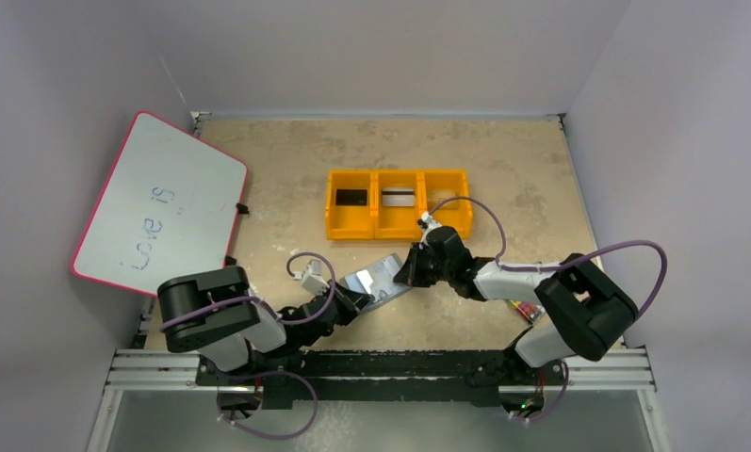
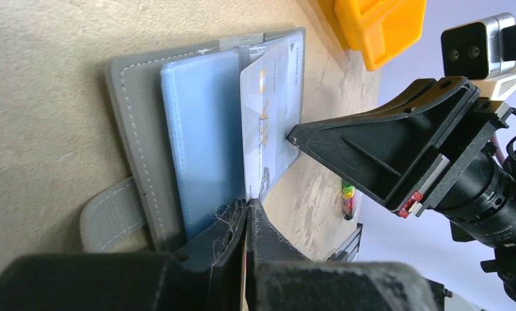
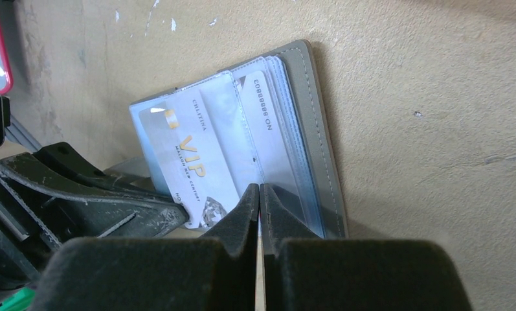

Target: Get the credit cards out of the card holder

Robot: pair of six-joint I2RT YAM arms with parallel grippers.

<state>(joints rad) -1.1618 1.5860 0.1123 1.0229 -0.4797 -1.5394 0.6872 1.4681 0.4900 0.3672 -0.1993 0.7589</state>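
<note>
The card holder (image 1: 379, 280) lies open between both grippers, grey outside with pale blue clear sleeves (image 2: 203, 136). A pale card with gold VIP lettering (image 3: 193, 162) (image 2: 268, 116) sits at a raised sleeve leaf. My left gripper (image 2: 248, 206) (image 1: 356, 298) is shut on the holder's near edge at the sleeves. My right gripper (image 3: 259, 191) (image 1: 405, 273) is shut at the sleeves beside the pale card; its fingers (image 2: 371, 149) show in the left wrist view. A black card (image 1: 351, 197) and a silver-white card (image 1: 399, 198) lie in the yellow bin.
The yellow three-part bin (image 1: 397, 229) stands just beyond the holder. A pink-rimmed whiteboard (image 1: 159, 202) leans at the left wall. A crayon pack (image 1: 520, 307) (image 2: 348, 197) lies under my right arm. Walls close in on both sides.
</note>
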